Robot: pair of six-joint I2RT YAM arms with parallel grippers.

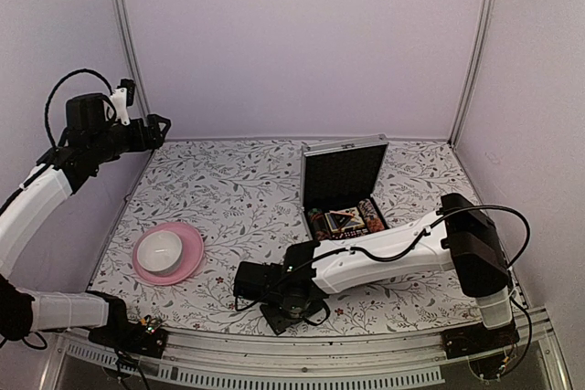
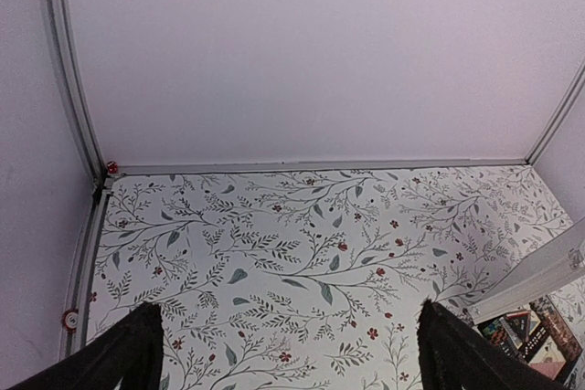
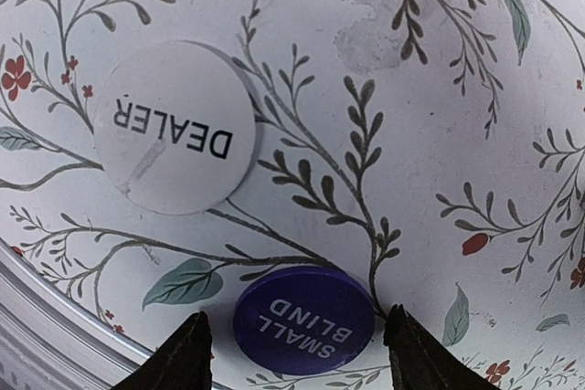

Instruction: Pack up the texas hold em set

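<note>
The silver case [image 1: 343, 182] stands open at the back right of the table, its black lining showing. Card decks, striped chips and the red-black triangle [image 1: 345, 220] lie in its tray; part of them shows in the left wrist view [image 2: 530, 331]. My right gripper [image 1: 239, 285] is low over the table's near edge, open. In the right wrist view the blue disc marked SMALL BLIND [image 3: 304, 319] lies flat between its fingertips [image 3: 297, 353], with gaps on both sides. A white DEALER disc [image 3: 175, 127] lies beyond it. My left gripper [image 2: 291, 349] is open and empty, held high at the left [image 1: 157, 131].
A pink plate [image 1: 186, 258] with a white bowl [image 1: 160, 250] sits at the front left. The table's metal front rim [image 3: 55, 317] runs just beside the blue disc. Walls close the table at the back and both sides.
</note>
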